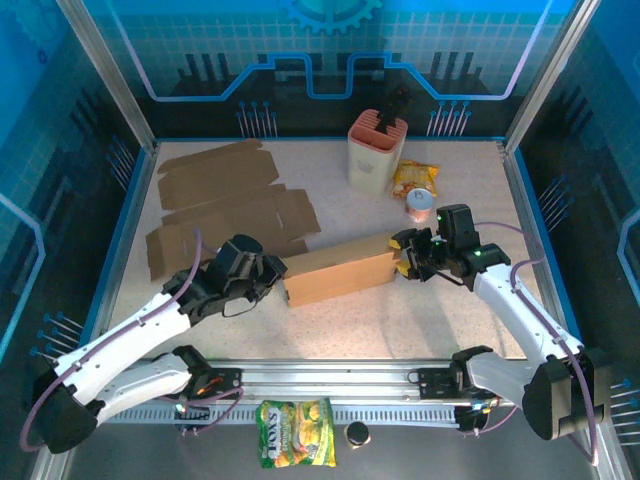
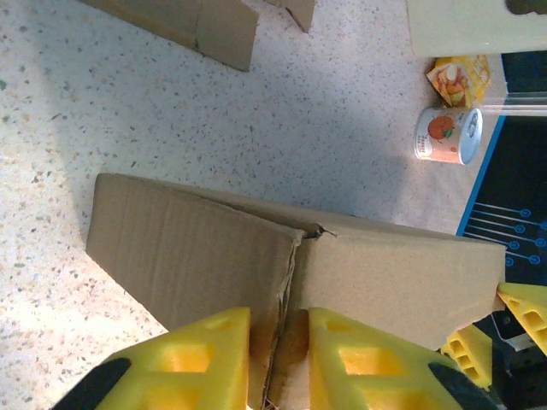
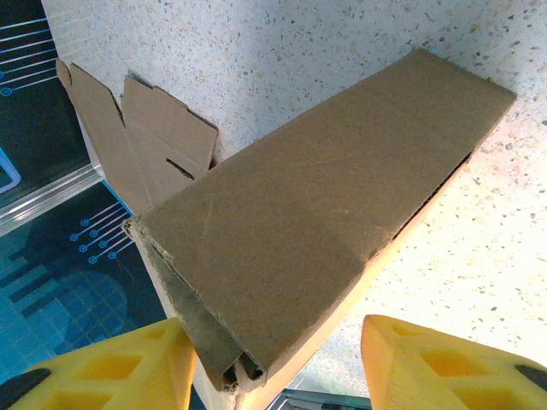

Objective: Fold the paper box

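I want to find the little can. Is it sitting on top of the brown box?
No, the can sits on the table next to a snack bag, apart from the box.

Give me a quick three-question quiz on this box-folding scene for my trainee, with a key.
1. True or false: the right gripper is clamped shut on the paper box.
2. Which stands on the table just beyond the right gripper? A) small can B) mug C) bottle
3. Fill in: the ___ gripper pinches the box's cardboard edge.
Key: 1 false, its jaws stand open astride the box's end; 2 A; 3 left gripper.
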{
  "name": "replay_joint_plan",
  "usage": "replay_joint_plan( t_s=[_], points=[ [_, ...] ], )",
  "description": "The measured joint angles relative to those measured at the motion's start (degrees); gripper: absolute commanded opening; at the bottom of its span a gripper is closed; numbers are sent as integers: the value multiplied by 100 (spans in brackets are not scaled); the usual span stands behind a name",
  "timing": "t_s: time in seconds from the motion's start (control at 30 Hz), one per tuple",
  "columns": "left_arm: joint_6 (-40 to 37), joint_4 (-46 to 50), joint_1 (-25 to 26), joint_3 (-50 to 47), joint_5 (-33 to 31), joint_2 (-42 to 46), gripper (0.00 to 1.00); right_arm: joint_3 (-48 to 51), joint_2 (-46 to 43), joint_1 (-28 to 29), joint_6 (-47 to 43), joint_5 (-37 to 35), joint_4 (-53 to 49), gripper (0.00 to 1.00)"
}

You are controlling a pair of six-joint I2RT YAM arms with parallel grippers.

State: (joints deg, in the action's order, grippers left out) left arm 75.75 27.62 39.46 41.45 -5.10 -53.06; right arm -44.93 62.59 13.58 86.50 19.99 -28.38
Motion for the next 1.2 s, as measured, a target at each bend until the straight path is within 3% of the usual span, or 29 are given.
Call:
replay_joint_plan(
  t_s=[0.3,0.6,0.83,1.2],
  points=[
    [-350,-605,50,-411,-13,186,0,70,11,-15,-28,-63,146,51],
    [-702,-758,566,-299,-452,-61,0,42,2,-216,-350,-164,243,40],
    [-1095,-999,1128,7,-778,-629,0,57,-33,-970,-1093,201,70,39],
    [-1895,-968,1794,796,-1351,-1655,0,-498,118,-1932,-2688,356,-1233,38]
  ],
)
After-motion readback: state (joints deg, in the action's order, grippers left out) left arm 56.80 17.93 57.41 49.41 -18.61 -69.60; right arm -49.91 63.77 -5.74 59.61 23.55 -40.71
